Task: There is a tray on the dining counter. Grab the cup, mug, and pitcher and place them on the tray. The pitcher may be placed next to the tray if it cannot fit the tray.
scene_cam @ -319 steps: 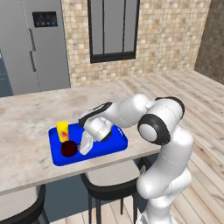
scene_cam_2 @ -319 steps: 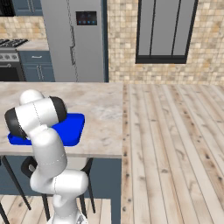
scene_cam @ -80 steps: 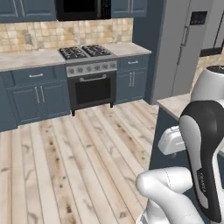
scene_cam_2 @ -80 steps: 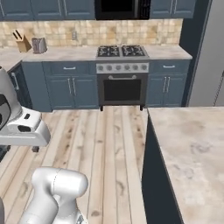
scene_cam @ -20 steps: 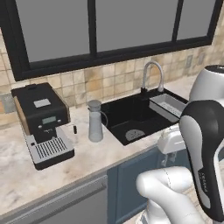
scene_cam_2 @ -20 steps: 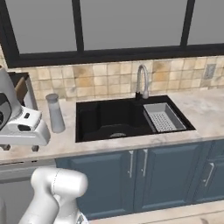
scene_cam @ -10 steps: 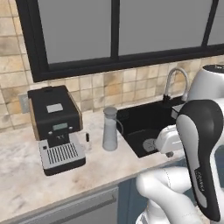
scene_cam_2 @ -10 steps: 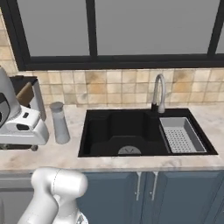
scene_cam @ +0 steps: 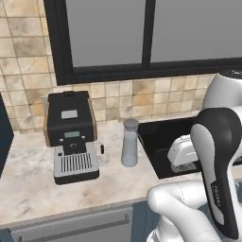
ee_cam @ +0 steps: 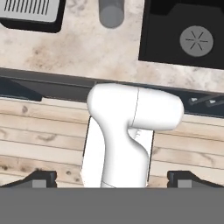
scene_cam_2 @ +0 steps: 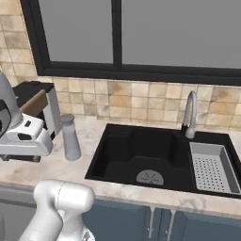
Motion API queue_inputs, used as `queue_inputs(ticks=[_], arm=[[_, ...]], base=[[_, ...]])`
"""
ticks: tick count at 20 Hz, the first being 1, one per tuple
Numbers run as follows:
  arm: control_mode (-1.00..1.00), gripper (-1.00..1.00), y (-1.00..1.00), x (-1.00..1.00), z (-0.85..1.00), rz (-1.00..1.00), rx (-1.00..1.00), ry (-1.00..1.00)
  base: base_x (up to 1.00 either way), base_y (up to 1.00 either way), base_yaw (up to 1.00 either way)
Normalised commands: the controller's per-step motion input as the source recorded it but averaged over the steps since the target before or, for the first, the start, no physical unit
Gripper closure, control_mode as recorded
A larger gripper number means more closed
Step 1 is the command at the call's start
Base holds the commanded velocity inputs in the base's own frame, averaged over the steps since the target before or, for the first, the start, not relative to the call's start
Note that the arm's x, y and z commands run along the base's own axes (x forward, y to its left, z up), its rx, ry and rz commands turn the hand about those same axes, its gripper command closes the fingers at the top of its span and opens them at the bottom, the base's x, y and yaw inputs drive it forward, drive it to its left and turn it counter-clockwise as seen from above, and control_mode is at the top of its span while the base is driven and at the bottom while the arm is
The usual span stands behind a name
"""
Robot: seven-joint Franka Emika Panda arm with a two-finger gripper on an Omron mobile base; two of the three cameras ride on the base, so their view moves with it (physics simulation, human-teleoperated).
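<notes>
- I have the pitcher [scene_cam: 130, 142] standing upright on the pale stone worktop [scene_cam: 28, 179], between the coffee machine [scene_cam: 71, 136] and the black sink [scene_cam_2: 146, 157]. It is just beside the sink's near-left corner, apart from both.
- Its long axis is vertical, a tall slim grey cylinder, so I judge a sideways grip around its body suits better than one from above.
- In the hand view the pitcher [ee_cam: 111, 13] sits at the very top, seen end-on as a grey disc, with the worktop's front edge and the wooden floor [ee_cam: 43, 131] between it and the finger tips.
- The gripper [ee_cam: 112, 179] is spread wide and empty, one dark tip near each lower corner of that view, nothing between them.
- So the pitcher lies ahead of the fingers and over the counter edge, well apart. My next move needs a long reach forward and a re-aim of the hand.
- From the right base camera the hand hangs low at the left, left of the pitcher, in front of the coffee machine and nearer me.
- Containers: the sink basin looks empty, only its drain [scene_cam_2: 149, 177] showing. A grey strainer basket [scene_cam_2: 214, 168] sits in its right part, with nothing in it that I can see.
</notes>
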Motion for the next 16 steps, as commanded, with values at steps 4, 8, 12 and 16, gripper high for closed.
queue_inputs(ticks=[4,8,12,16], arm=[[1.0,-1.0,0.0,0.0,0.0,0.0,0.0,0.0],[1.0,-1.0,0.0,0.0,0.0,0.0,0.0,0.0],[1.0,-1.0,0.0,0.0,0.0,0.0,0.0,0.0],[1.0,-1.0,0.0,0.0,0.0,0.0,0.0,0.0]], base=[[0.58,-0.24,0.27],[0.66,-0.21,0.25],[0.63,-0.18,0.19],[0.73,-0.04,0.04]])
